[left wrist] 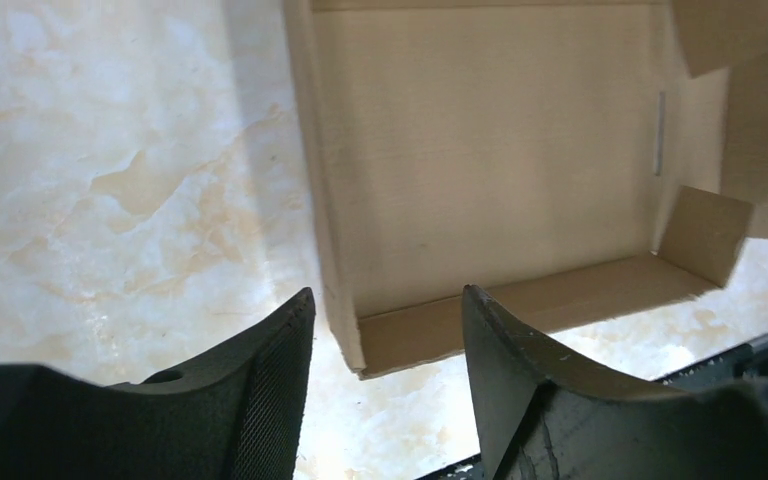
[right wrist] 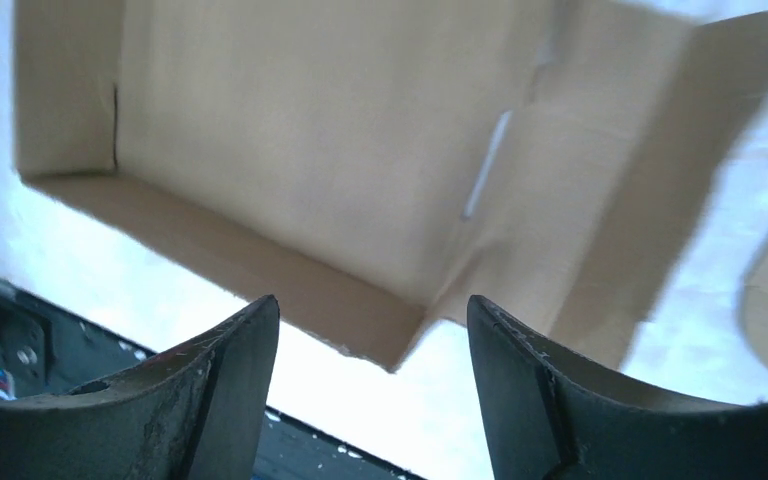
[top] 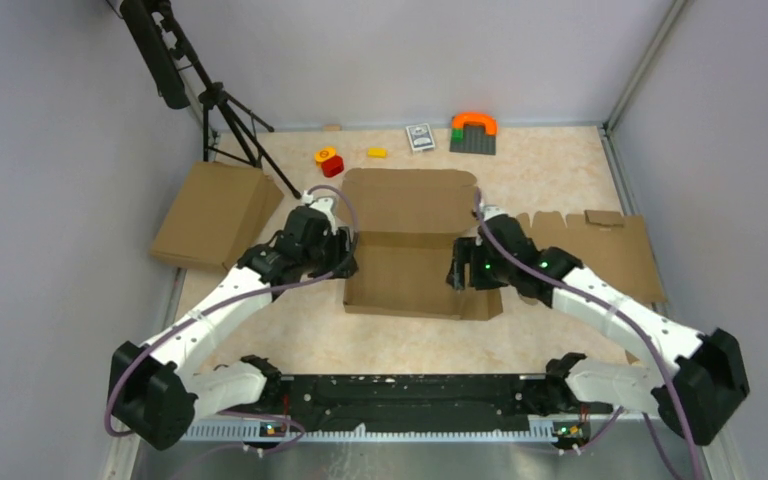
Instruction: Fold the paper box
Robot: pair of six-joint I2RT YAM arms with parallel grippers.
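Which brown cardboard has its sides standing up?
The paper box in the middle: its walls stand up. The left cardboard is a folded box too; the right sheet lies flat.

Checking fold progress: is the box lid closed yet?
Open. The paper box has near and left walls up, but its lid flap lies back beyond the tray, interior exposed.

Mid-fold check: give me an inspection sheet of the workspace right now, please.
Surface: beige marbled table top, no spills seen.
Job's things: brown corrugated paper box centred, empty, near wall up, lid flap flat behind.
Clutter: shallow brown cardboard box left; notched brown cardboard blank right; red-and-yellow toy block, grey baseplate with orange arch at back.
Grippers: left gripper and right gripper open, flanking the box, holding nothing.
Cables: purple cable along each arm.
Surroundings: black tripod back left.
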